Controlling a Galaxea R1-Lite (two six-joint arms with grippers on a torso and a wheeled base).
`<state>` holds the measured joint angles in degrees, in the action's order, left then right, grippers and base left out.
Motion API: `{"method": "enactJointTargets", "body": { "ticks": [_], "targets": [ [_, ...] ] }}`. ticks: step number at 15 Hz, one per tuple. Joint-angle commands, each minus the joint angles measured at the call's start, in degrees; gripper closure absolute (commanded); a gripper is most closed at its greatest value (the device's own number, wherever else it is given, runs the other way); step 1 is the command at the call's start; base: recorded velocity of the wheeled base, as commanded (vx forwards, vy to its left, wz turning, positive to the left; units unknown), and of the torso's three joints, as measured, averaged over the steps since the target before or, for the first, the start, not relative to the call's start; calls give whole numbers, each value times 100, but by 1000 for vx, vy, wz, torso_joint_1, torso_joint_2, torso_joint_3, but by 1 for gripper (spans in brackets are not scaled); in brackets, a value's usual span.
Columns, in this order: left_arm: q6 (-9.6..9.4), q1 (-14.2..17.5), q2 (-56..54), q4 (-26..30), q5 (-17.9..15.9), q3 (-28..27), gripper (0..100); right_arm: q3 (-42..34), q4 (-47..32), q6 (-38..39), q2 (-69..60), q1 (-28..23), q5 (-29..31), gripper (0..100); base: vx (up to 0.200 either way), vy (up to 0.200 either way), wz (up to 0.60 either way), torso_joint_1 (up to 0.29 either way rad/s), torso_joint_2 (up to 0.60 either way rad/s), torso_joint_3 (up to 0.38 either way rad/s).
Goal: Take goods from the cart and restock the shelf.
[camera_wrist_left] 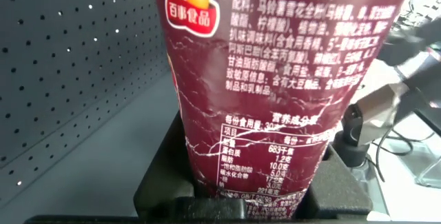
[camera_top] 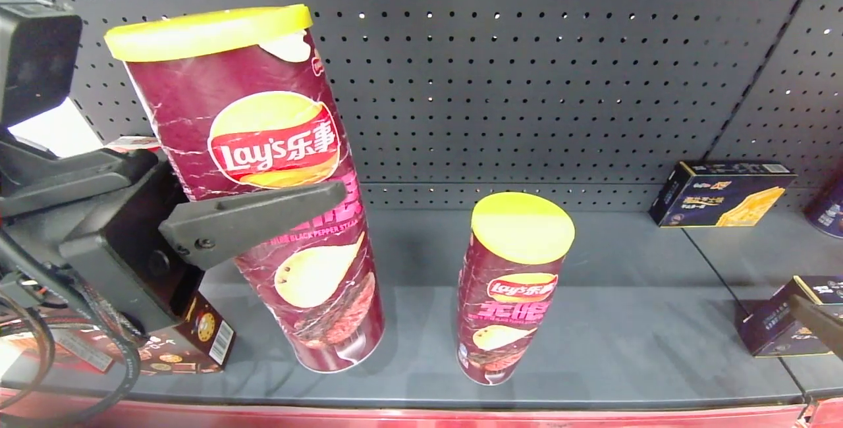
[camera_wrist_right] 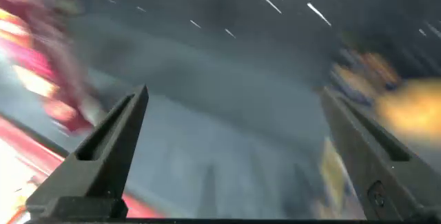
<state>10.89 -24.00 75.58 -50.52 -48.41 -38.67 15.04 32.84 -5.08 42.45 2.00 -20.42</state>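
my left hand (camera_top: 309, 201): pinching the big chips can (camera_top: 263, 132) around its middle, one finger in front, one behind.
big chips can: tilted, yellow lid up, bottom end low over the shelf (camera_top: 625, 322); i cannot tell if it touches.
second chips can (camera_top: 510, 290): stands upright on the shelf, just to the right of mine, apart from it.
my right hand (camera_wrist_right: 234, 148): fingers spread wide, holding nothing, at the right end of the shelf near a dark blue box (camera_top: 770, 326).
brown box (camera_top: 197, 342): lies on the shelf under my left hand.
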Motion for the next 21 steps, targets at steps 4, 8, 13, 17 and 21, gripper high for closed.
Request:
{"method": "enactJointTargets", "body": {
  "ticks": [4, 8, 13, 17, 21],
  "targets": [
    [1, -8, -35, -143, -11, 193, 100, -722, -3618, 166, -3814, -508, 2139, 0, 0, 0, 0, 0, 0, 0],
    [10, -8, -448, -72, 24, 597, 100, -1504, -2889, 526, -3797, -490, 3149, 0, 0, 0, 0, 0, 0, 0],
    [-8, -52, -580, -55, -11, 835, 100, -1504, -3275, 552, -4245, -191, 2209, 0, 0, 0, 0, 0, 0, 0],
    [-8, -69, -316, -81, -28, 255, 100, -1504, -3275, 526, -4245, -191, 2235, 0, 0, 0, 0, 0, 0, 0],
    [80, 89, 167, 156, -529, -326, 100, -1504, -3275, 526, -4245, -191, 2235, 0, 0, 0, 0, 0, 0, 0]
  ]
}}
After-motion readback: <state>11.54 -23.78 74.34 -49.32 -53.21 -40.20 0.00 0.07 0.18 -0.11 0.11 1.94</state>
